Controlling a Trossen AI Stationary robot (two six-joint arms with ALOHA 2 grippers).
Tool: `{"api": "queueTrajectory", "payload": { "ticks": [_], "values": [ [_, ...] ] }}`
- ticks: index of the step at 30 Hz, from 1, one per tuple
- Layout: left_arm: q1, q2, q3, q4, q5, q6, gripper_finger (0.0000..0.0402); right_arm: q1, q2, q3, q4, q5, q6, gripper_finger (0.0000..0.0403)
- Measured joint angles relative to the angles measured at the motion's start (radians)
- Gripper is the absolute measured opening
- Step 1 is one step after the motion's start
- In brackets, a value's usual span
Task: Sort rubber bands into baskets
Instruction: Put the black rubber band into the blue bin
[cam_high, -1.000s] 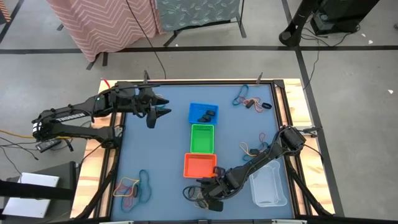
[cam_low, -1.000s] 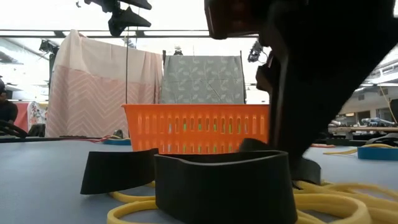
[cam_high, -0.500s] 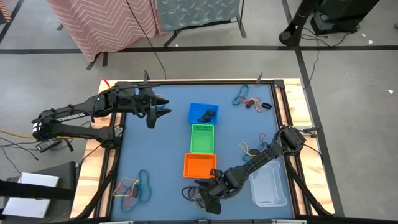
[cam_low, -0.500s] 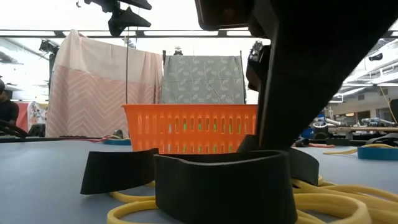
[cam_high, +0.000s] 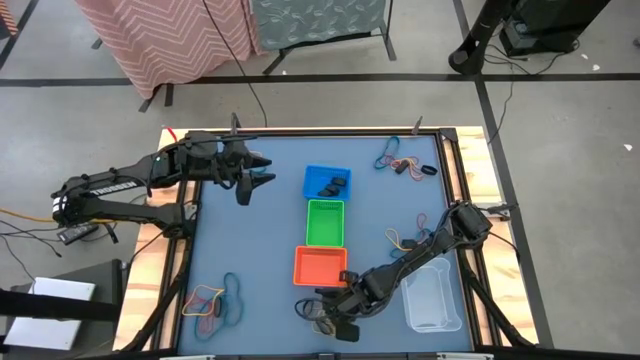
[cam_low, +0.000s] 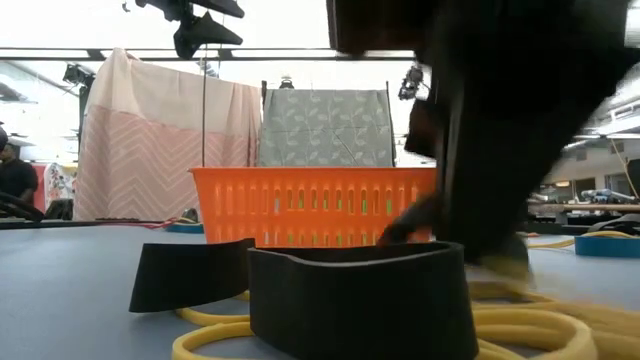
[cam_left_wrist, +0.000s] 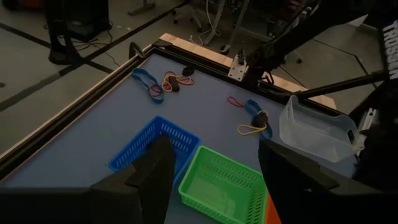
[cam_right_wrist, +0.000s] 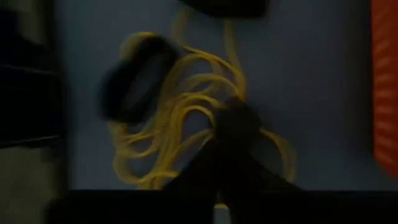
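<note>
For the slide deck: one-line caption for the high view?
Right gripper down in the band pile beside the orange basket; left gripper waits above the table.

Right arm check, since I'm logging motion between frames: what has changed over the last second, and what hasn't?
The right gripper stays low over the yellow and black rubber bands in front of the orange basket, shifting only slightly; whether it grips any is unclear. The left gripper, the blue basket and the green basket are unchanged.
</note>
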Motion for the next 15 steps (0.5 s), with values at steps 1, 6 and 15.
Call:
{"api": "queueTrajectory", "payload": {
  "ticks": [1, 6, 15],
  "values": [
    [0.0, 0.0, 0.0, 0.0, -0.004, 0.0, 0.0232, -0.003, -0.021, 0.006, -0.009, -0.009, -0.005, 0.0015],
    [0.0, 0.0, 0.0, 0.0, -0.021, 0.001, 0.0232, -0.021, -0.162, 0.018, -0.131, 0.02, -0.032, 0.001],
    [0.0, 0.0, 0.0, 0.0, -0.041, -0.007, 0.0232, -0.194, -0.356, -0.001, -0.306, 0.296, -0.172, 0.0009]
  ]
}}
